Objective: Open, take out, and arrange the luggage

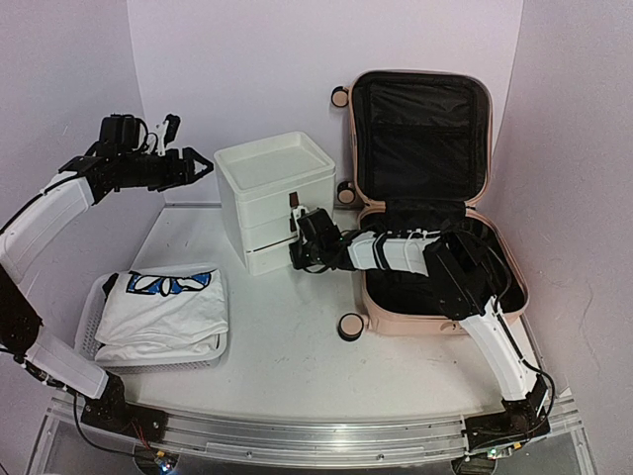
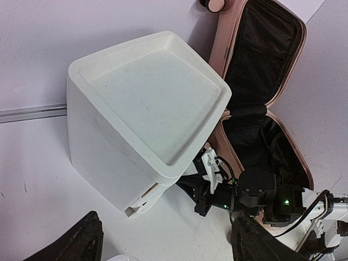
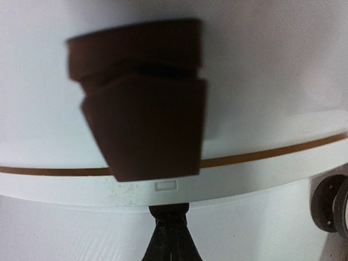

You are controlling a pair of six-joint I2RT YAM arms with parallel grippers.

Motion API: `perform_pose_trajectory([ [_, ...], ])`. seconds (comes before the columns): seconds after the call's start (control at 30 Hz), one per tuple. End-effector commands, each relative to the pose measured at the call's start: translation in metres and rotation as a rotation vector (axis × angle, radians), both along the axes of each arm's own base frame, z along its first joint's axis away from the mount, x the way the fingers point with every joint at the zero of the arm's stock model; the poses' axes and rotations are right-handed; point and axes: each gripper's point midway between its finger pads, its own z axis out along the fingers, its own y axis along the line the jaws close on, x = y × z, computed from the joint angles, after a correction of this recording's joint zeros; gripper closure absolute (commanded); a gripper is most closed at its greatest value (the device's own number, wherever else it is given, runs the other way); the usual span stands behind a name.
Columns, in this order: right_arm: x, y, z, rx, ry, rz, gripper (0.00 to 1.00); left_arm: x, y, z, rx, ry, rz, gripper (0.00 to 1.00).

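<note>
We note, right of frame: suitcase [image 1: 396, 319] shell hard, smooth, slight sheen; lining [image 1: 415, 129] black matt cloth. Centre: drawer unit [image 1: 267, 163] smooth white plastic. Lower left: white cloth [image 1: 163, 312] in plastic mesh basket [image 1: 94, 307].

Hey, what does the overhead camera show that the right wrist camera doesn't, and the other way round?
Only the overhead view: the open pale pink hard-shell suitcase, the white mesh basket holding a folded white T-shirt, and the left hand, raised and open.

Only the right wrist view: that the right hand is shut.

Both: the white plastic drawer unit, its dark brown handle tab, a thin brown line running across its front, and the right hand at the drawer front.
</note>
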Motion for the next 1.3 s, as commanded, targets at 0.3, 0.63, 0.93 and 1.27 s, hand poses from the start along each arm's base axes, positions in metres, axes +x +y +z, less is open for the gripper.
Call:
perform_pose_trajectory([
  [0.3, -0.027, 0.006, 0.038, 0.11, 0.03, 0.071, 1.0, 0.008, 0.003, 0.008, -0.04, -0.021, -0.003, 0.19],
  [0.63, -0.062, -0.006, 0.047, 0.114, 0.101, 0.128, 1.0, 0.014, 0.008, 0.0, -0.047, 0.0, 0.009, 0.19],
  [0.93, -0.06, -0.031, 0.045, 0.02, 0.112, 0.042, 0.86, 0.016, 0.007, -0.004, -0.064, 0.019, 0.006, 0.19],
  [1.27, -0.022, -0.012, 0.024, 0.051, 0.097, 0.064, 0.54, 0.016, 0.007, -0.004, -0.066, 0.017, 0.007, 0.19],
])
